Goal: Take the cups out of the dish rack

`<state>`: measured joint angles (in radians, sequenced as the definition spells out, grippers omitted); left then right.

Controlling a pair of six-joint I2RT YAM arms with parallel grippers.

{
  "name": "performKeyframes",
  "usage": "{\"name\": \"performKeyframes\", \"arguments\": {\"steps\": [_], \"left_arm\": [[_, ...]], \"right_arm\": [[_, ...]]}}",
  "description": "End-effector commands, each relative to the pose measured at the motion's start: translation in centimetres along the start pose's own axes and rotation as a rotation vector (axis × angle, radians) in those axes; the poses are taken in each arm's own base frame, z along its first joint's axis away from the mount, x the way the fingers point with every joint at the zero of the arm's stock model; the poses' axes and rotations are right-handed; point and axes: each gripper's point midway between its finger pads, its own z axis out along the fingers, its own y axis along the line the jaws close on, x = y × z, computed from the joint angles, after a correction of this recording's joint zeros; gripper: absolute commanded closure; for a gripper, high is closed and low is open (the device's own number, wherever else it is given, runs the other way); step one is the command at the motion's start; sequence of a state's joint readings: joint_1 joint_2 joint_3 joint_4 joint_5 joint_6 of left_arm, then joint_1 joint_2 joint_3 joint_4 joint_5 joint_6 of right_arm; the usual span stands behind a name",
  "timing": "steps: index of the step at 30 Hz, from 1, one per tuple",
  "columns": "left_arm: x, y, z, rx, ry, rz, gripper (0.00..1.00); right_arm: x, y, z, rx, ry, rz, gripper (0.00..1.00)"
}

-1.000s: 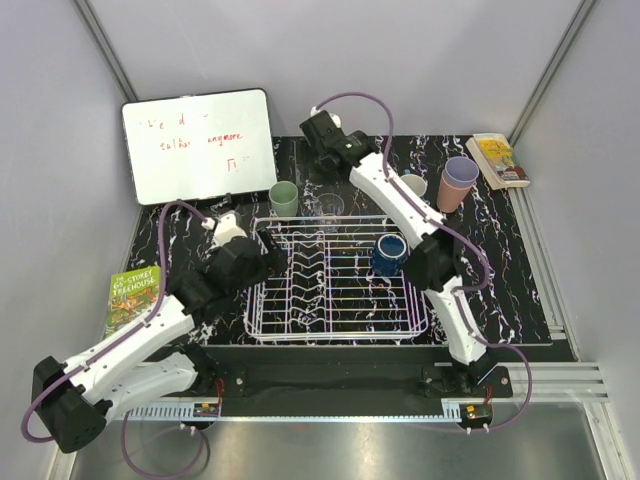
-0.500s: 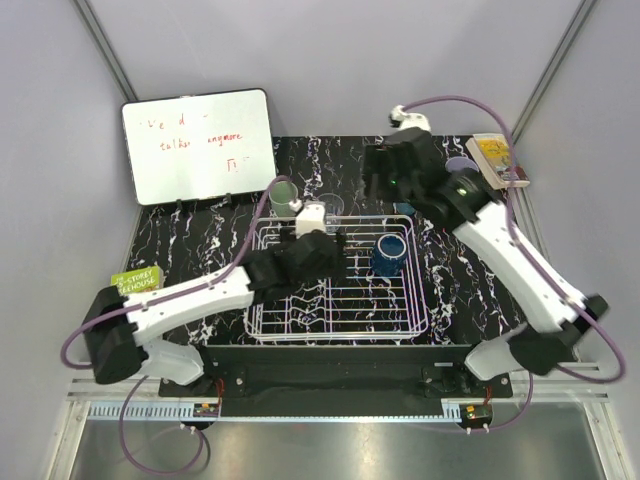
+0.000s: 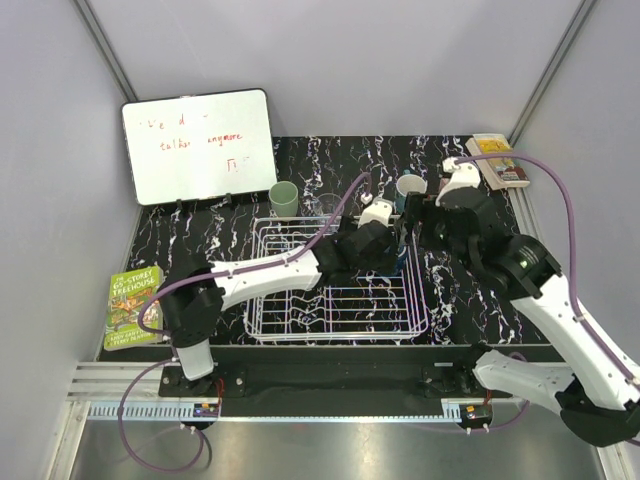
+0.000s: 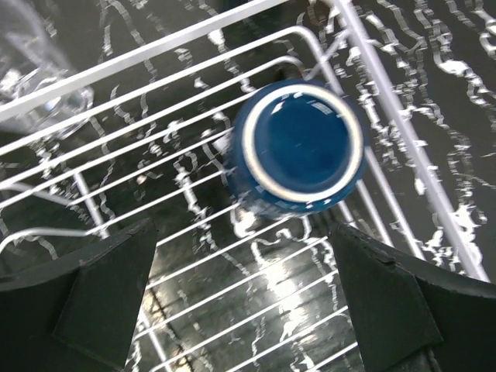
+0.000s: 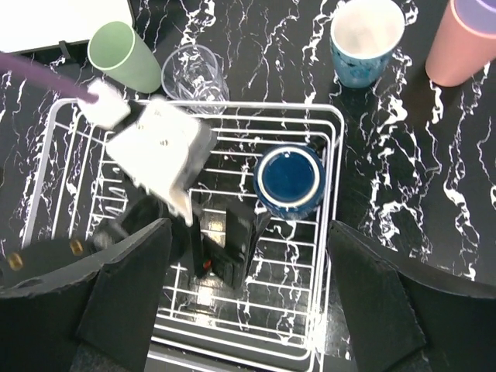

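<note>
The dark blue cup (image 5: 288, 180) (image 4: 302, 147) stands upside down at the right end of the white dish rack (image 5: 339, 155) (image 3: 300, 322) (image 4: 403, 132). My left gripper (image 4: 244, 310) (image 5: 232, 240) (image 3: 368, 262) hangs open low over the rack, and the cup sits just ahead of its fingers, not between them. High above the rack's right half my right gripper (image 5: 248, 310) (image 3: 428, 228) is open and holds nothing. Behind the rack on the table stand a green cup (image 5: 116, 50) (image 3: 284, 198), a clear glass (image 5: 194, 74), a teal cup (image 5: 366, 35) (image 3: 410, 186) and a pink cup (image 5: 465, 39).
A whiteboard (image 3: 198, 145) leans at the back left. A green book (image 3: 133, 300) lies at the table's left edge and a yellow book (image 3: 498, 158) at the back right corner. In the top view the left arm lies across the rack.
My left arm swung right across the rack to the dark blue cup. My right arm pulled back from the far side to hover over the rack's right end, its jaws a little wider.
</note>
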<state>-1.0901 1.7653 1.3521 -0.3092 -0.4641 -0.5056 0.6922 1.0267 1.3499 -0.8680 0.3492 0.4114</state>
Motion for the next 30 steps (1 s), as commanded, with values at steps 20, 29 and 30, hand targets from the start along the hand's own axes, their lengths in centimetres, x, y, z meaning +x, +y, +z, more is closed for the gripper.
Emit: {"name": "performKeyframes", "arguments": {"steps": [20, 29, 30], "left_arm": [[2.2, 10.0, -7.6, -0.265, -0.095, -0.225, 0.01], [2.8, 11.1, -9.0, -0.257, -0.106, -0.256, 0.01], [2.9, 11.2, -9.0, -0.259, -0.107, -0.256, 0.01]], "right_arm": [[11.4, 0.1, 7.7, 0.000, 0.221, 0.035, 0.13], [12.4, -0.2, 11.9, 0.100, 0.262, -0.033, 0.13], [12.3, -0.3, 12.2, 0.113, 0.256, -0.036, 0.13]]}}
